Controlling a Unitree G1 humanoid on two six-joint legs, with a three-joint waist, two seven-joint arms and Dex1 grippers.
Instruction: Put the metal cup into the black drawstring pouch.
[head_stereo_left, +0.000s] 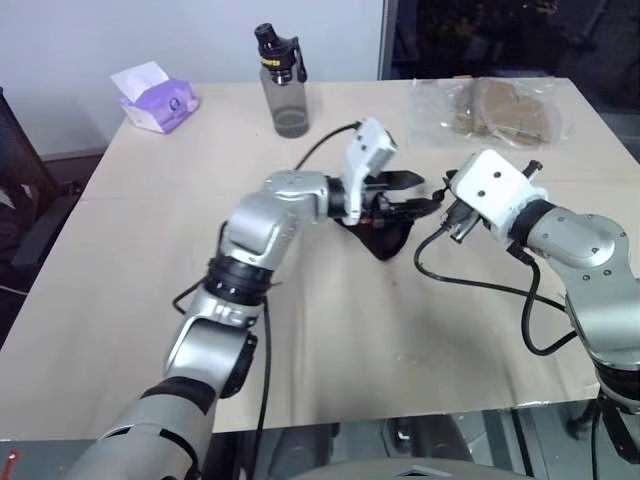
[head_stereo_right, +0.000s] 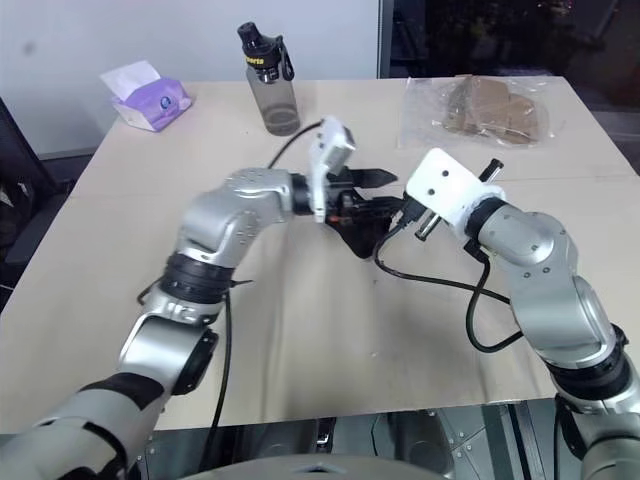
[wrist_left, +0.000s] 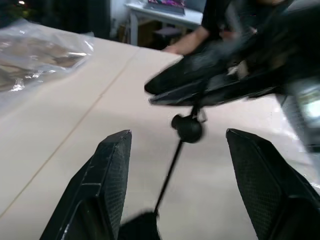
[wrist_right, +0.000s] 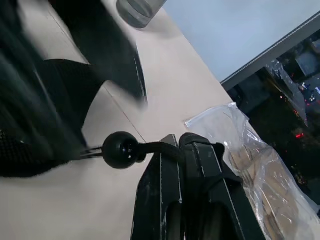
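Right gripper pressed together, pinching thin black cord beside round glossy bead. Soft matte black drawstring pouch hangs mid-table between grippers. Left gripper spread, ribbed pads bare.

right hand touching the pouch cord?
Touching. The right wrist view shows the right hand shut on the thin black cord just past its bead, with no gap showing.
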